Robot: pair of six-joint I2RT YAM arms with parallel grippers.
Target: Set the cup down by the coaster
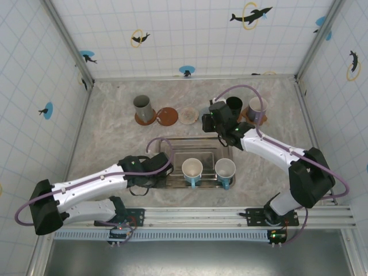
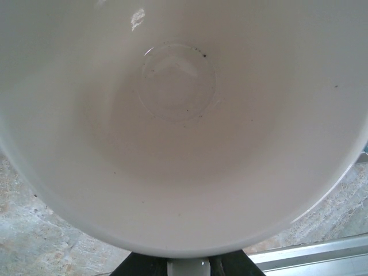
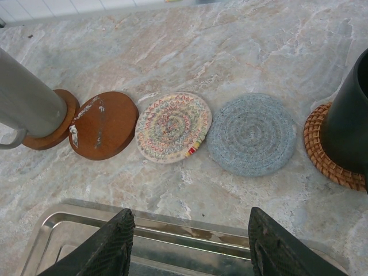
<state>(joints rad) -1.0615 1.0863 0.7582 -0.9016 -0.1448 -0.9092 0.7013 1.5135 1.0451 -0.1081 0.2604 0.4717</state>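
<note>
A white cup (image 2: 178, 144) sits mouth-on right against the left wrist camera, its inside bare. My left gripper (image 2: 185, 267) is shut on its handle, where a white piece shows between the dark fingers. From above, this gripper (image 1: 156, 172) sits at the left end of the metal tray (image 1: 172, 141). My right gripper (image 3: 190, 247) hangs open above the tray's far rim (image 3: 172, 227), holding nothing. Beyond it lie a brown wooden coaster (image 3: 103, 123), a multicoloured woven coaster (image 3: 172, 126) and a grey-blue woven coaster (image 3: 251, 133), all bare.
Two cups with white insides and light blue handles stand in the tray. A grey cup (image 3: 26, 103) stands on a wooden coaster at the row's left end. A black cup (image 3: 351, 115) stands on a rattan coaster (image 3: 319, 149) at the right. Another cup (image 1: 257, 107) stands past it.
</note>
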